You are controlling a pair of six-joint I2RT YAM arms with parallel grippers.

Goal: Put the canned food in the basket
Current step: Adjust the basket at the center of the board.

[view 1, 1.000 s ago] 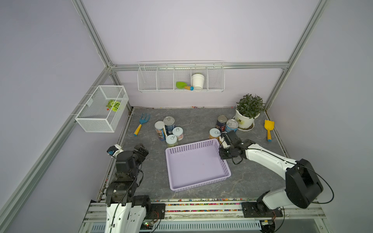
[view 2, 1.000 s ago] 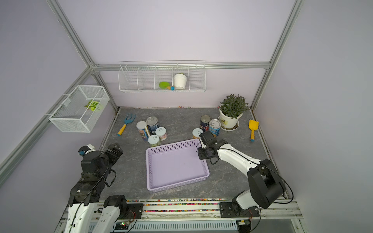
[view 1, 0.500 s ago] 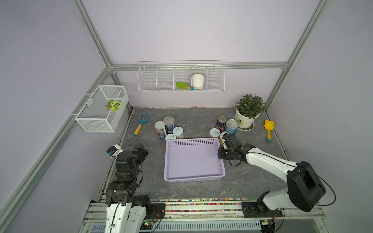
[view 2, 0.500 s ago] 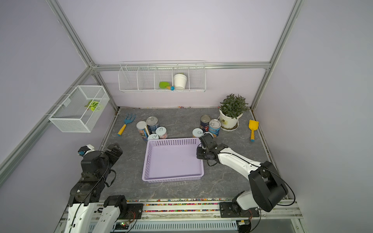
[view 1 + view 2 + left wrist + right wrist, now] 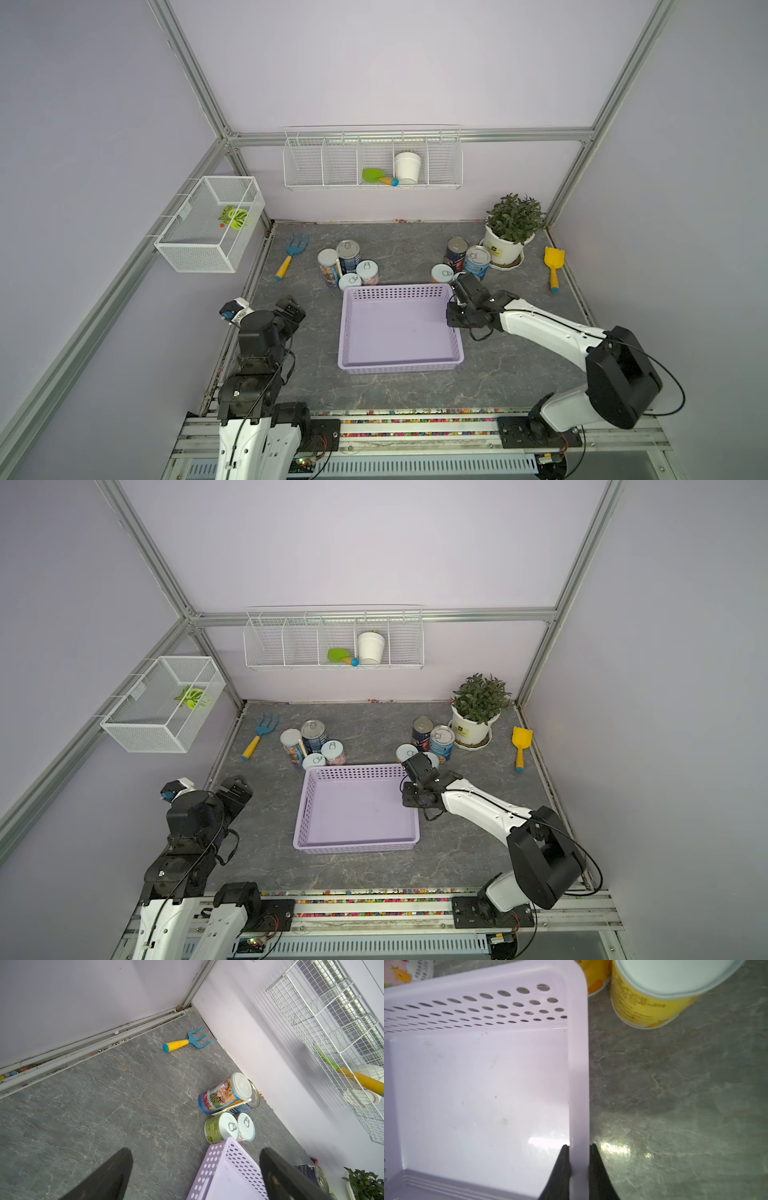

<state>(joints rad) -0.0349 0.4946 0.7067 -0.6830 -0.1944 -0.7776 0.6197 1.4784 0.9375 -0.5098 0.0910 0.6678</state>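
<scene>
Grey marbled table (image 5: 519, 374), read from my left tool (image 5: 293, 309) across to my right tool (image 5: 579, 1147).

Left tool: jaws spread wide, holding nothing, hovering over bare table. Ahead of it and inward stands the first group of cans (image 5: 348, 254), four tins upright and crowded together. The nearest two are touching or just beside the far wall of the basket (image 5: 399, 368); I cannot tell which.

Basket: lavender, perforated, flat on the table just inward of the left tool. A corner of it shows between that tool's jaws in the left wrist view. Its floor is bare, so I judge that no can has gone in and the whole loading remains.

Right tool: jaws closed on the basket's right-hand rim, one inside the wall, one outside. Just beyond this tool, beside the basket's far corner, stand the yellow-labelled cans (image 5: 648, 1003). Two taller tins (image 5: 478, 259) stand farther ahead, next to the potted plant (image 5: 513, 224). I judge the basket is being positioned, not filled.
</scene>
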